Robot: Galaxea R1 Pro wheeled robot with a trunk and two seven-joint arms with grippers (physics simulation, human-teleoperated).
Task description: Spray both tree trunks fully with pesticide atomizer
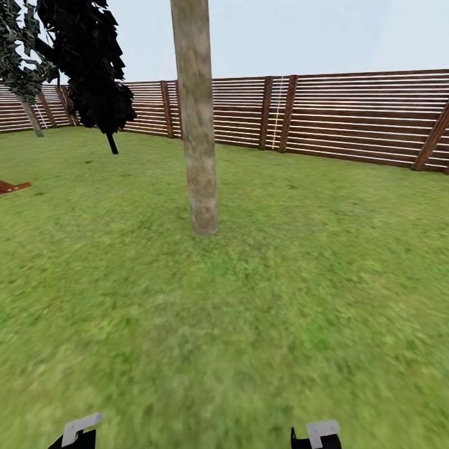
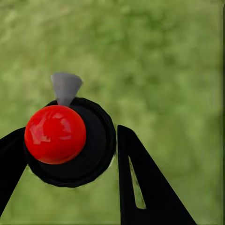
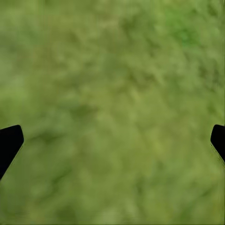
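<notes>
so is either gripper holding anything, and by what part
The left gripper holds the pesticide atomizer, fingers either side of its round black body. The right gripper is open over grass, empty.

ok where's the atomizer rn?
In the left wrist view, the atomizer sits between the left gripper fingers, red top facing the camera, above the grass.

Head view: high on robot, facing forward and down over grass [image 1: 280, 299] toward tree trunk [image 1: 198, 125] and slat fence [image 1: 349, 115]; arm tips at lower edge. Left wrist view: close, looking along fingers [image 2: 145, 187] down at grass [image 2: 168, 61]; right wrist view likewise, near grass [image 3: 112, 112], blurred; all three share lawn.
</notes>
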